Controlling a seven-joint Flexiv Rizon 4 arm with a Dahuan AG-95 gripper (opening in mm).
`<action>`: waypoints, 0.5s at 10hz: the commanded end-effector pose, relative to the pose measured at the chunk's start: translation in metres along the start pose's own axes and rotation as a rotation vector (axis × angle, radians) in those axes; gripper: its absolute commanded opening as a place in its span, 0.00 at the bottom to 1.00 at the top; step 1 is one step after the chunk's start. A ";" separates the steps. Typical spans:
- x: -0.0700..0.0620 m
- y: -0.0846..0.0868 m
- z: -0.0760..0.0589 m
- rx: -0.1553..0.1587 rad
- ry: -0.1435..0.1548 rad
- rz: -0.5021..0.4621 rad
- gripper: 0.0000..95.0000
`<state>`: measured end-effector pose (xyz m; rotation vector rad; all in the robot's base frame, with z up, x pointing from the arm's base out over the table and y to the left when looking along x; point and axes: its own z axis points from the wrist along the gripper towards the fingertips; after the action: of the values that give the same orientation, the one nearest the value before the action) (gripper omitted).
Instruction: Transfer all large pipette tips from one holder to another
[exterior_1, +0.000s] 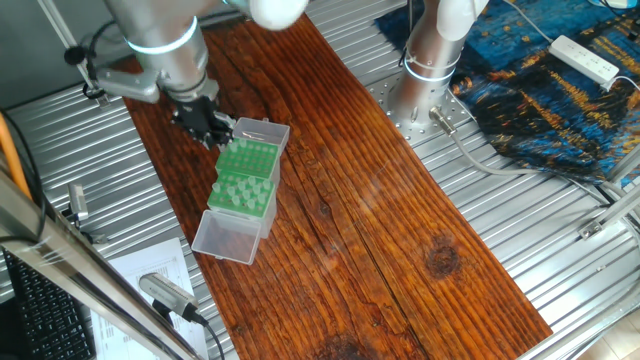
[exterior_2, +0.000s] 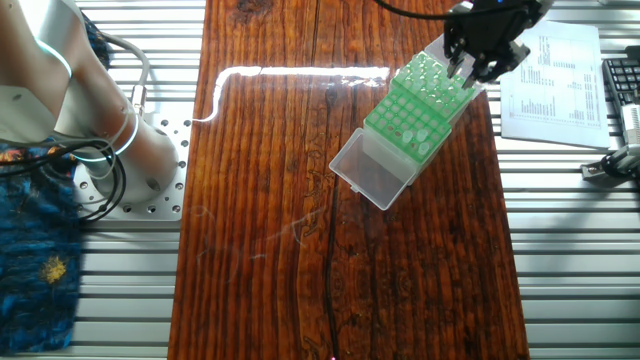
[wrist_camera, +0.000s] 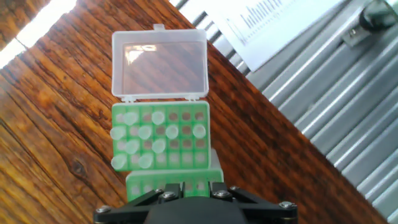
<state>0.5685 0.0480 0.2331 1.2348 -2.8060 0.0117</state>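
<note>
Two green holders stand end to end on the wooden board. The farther holder (wrist_camera: 186, 144) carries several large pipette tips (wrist_camera: 144, 132), pale cones standing mostly in its left rows, and its clear lid (wrist_camera: 159, 62) lies open beyond it. The nearer holder (wrist_camera: 174, 180) shows empty holes. My gripper (wrist_camera: 195, 185) hovers over this nearer holder, open by a narrow gap with nothing seen between the fingers. In one fixed view the gripper (exterior_1: 215, 130) is at the holders' (exterior_1: 246, 172) back end. In the other fixed view the gripper (exterior_2: 470, 65) is above the holders (exterior_2: 415, 105).
A printed paper sheet (exterior_2: 555, 80) and a keyboard (exterior_2: 622, 85) lie beside the board on the ribbed metal table. The arm's base (exterior_1: 430, 60), a blue cloth (exterior_1: 540, 90) and a power strip (exterior_1: 585, 58) sit on the other side.
</note>
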 end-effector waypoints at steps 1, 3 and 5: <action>-0.005 -0.007 0.013 0.014 -0.001 -0.050 0.20; -0.009 -0.020 0.028 0.018 -0.015 -0.095 0.20; -0.017 -0.031 0.033 0.023 -0.021 -0.136 0.20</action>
<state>0.5965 0.0384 0.1993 1.4242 -2.7482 0.0259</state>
